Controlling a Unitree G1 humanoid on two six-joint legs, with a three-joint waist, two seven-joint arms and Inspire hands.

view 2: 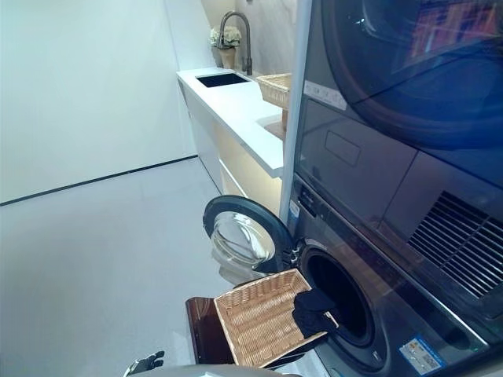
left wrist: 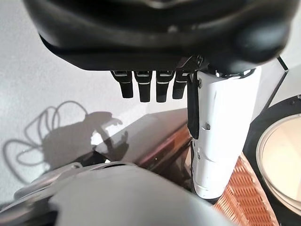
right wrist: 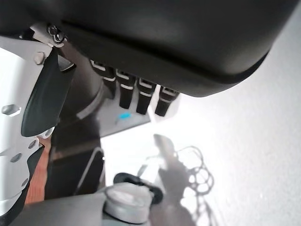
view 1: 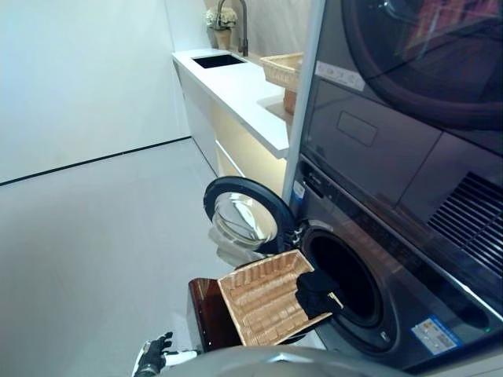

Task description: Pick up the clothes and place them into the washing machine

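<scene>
The left hand [view 1: 154,353] hangs low, left of the stool [view 1: 206,312], over bare floor [view 1: 94,251]. In its wrist view the fingers [left wrist: 141,87] point down in a loose, straight row with the white-covered thumb [left wrist: 221,141] apart from them, and nothing lies between: the hand is empty.

On the stool sits a wicker basket [view 1: 263,302], tipped up toward the washer [view 1: 377,283]. Its bed looks bare except at its right edge, where a dark garment [view 1: 317,292] lies bunched, draped over the rim just at the mouth of the drum [view 1: 346,275]. That is the only piece of clothing I can make out. The round door [view 1: 244,214] stands swung open behind the basket's far-left corner, so the way into the drum is free.

The right hand shows only in its own wrist view [right wrist: 141,47]: fingers [right wrist: 126,94] straight and relaxed in a row, thumb [right wrist: 44,96] held off to the side, holding nothing, with floor below.

The garment is likely light, soft and limp. It will sag and trail when lifted and may snag on the wicker weave. A pinch on the top of the bunched mound, gathering several folds at once, seems best; grabbing a single edge would let it unroll and drag. Being so near the opening, it needs only a short carry inward.

Farther off, a counter [view 1: 236,94] carries a sink [view 1: 218,60] and a second basket [view 1: 284,69].
</scene>
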